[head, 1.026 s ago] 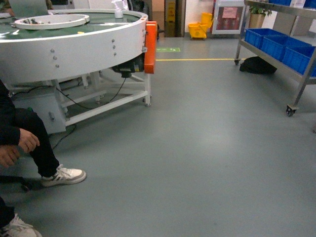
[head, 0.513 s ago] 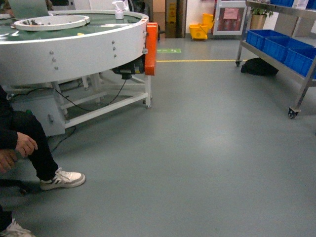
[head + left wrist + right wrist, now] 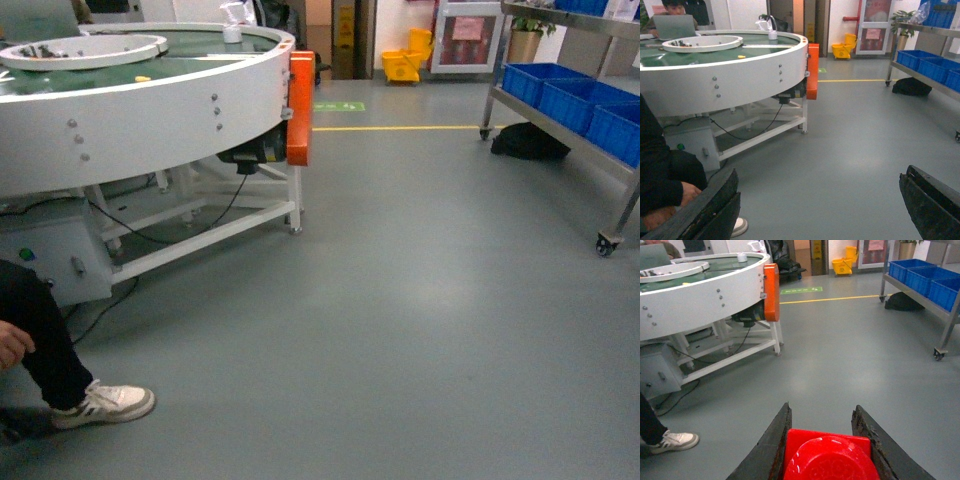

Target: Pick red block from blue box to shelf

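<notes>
- Grey smooth floor (image 3: 420, 330) fills the head view; neither gripper shows in it. A round white conveyor table on a white frame (image 3: 140, 110) stands at upper left with an orange guard plate (image 3: 299, 108) on its side. The shiny stainless-steel shelf on castors (image 3: 560, 120) stands at far right, carrying dark blue ribbed crates (image 3: 575, 95). A seated person's leg and white sneaker (image 3: 105, 402) sit at lower left.
- Left wrist view: the left gripper (image 3: 820, 210) has its black fingers (image 3: 710, 210) spread wide apart, nothing between them; the conveyor table lies ahead and to its left.
- Right wrist view: the right gripper (image 3: 827, 440) is clamped on the small glossy red block with a round stud (image 3: 830, 457), squeezed between both dark fingers (image 3: 771, 445); the shelf stands far ahead to its right.
</notes>
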Controlling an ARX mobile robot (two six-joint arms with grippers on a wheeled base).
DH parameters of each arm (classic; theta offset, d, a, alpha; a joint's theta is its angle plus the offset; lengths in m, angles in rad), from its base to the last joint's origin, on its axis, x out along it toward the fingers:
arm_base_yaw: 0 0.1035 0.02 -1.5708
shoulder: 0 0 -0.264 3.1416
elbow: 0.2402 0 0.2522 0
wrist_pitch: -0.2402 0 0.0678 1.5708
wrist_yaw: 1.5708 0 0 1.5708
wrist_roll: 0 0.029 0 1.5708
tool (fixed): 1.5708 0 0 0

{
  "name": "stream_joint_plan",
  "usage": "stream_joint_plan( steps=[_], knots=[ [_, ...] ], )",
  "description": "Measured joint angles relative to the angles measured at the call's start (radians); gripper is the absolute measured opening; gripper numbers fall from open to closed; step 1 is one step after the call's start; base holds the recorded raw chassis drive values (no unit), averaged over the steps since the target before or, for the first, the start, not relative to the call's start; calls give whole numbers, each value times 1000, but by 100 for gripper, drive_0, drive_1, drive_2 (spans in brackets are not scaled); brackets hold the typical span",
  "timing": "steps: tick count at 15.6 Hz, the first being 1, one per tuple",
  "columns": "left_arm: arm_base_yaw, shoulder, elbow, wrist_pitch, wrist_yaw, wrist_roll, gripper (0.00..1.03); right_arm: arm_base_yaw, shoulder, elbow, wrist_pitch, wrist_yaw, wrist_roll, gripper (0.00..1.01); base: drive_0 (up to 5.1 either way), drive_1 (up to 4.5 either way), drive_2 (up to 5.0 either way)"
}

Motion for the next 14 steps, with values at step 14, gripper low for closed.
stream_joint_plan(
  steps=[14],
  knots=[
    [-2,0,0,-3,2,0,98,-1,0,0,0,0,0,29,-170,263,-603]
  ],
)
